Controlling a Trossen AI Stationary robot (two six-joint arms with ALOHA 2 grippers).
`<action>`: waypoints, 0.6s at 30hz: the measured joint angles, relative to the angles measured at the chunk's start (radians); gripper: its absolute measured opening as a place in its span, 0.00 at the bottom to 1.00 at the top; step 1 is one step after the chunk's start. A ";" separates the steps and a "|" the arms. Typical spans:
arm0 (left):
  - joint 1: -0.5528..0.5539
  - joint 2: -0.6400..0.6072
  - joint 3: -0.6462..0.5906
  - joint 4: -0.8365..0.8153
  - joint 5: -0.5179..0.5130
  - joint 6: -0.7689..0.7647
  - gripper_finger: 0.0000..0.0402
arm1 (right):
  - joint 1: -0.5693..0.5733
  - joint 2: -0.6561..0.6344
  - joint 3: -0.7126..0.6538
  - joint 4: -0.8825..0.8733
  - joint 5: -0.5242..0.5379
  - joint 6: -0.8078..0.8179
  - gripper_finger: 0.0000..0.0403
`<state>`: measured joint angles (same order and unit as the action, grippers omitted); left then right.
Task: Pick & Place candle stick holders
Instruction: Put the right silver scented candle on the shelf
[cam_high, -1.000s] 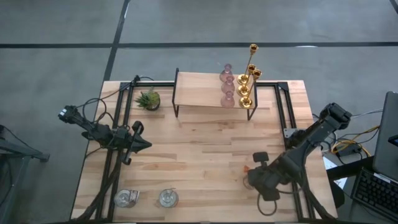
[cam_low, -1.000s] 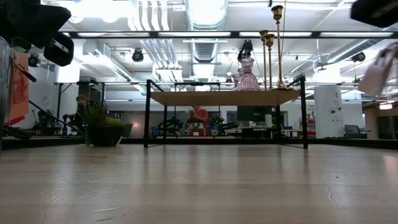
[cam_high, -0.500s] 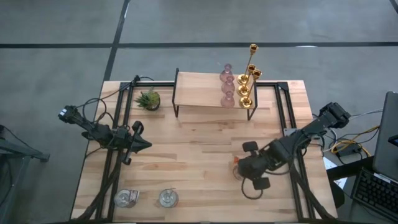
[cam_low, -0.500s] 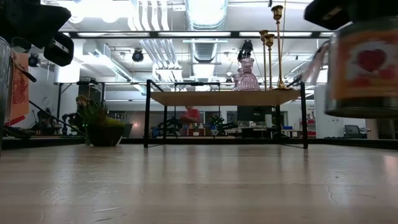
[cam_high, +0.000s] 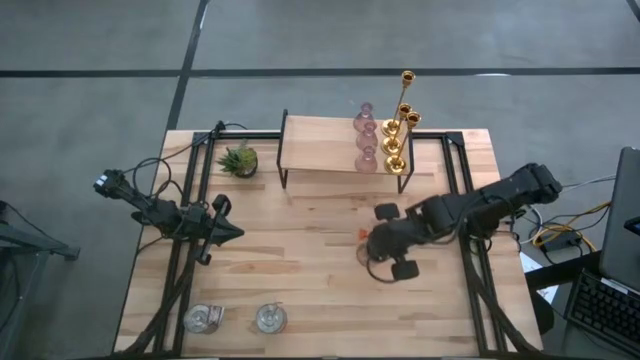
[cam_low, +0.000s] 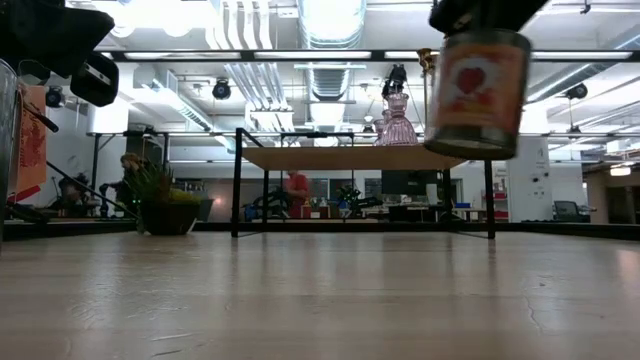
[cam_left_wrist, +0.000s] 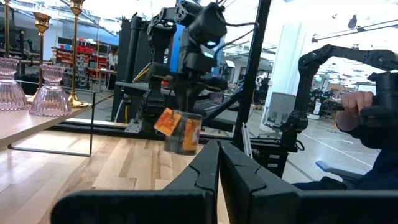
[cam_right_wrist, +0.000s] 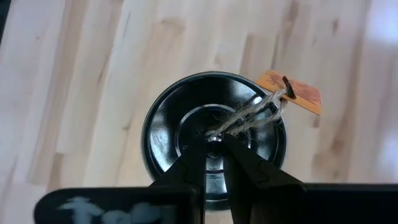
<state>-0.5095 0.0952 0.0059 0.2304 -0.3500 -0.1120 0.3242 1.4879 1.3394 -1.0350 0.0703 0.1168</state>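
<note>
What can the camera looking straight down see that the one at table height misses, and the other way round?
Only the overhead view shows both arms whole: the left gripper waiting over the table's left side, two silvery glass cups at the front edge, and three pink holders in a row. Only the table-height view shows the red heart label on the jar held by the right gripper, and people behind. Both show the shelf, gold candlesticks and potted plant.
</note>
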 joint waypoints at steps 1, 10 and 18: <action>0.000 0.000 0.000 0.000 0.000 0.000 0.04 | -0.013 0.000 0.007 0.002 0.000 -0.020 0.06; 0.000 0.000 0.000 0.000 0.000 0.000 0.04 | -0.120 0.000 0.052 0.026 -0.001 -0.117 0.06; 0.000 0.000 0.000 0.000 0.000 0.000 0.04 | -0.201 0.003 0.092 0.043 -0.003 -0.149 0.06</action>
<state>-0.5095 0.0952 0.0059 0.2306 -0.3500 -0.1120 0.1232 1.4910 1.4310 -0.9915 0.0677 -0.0322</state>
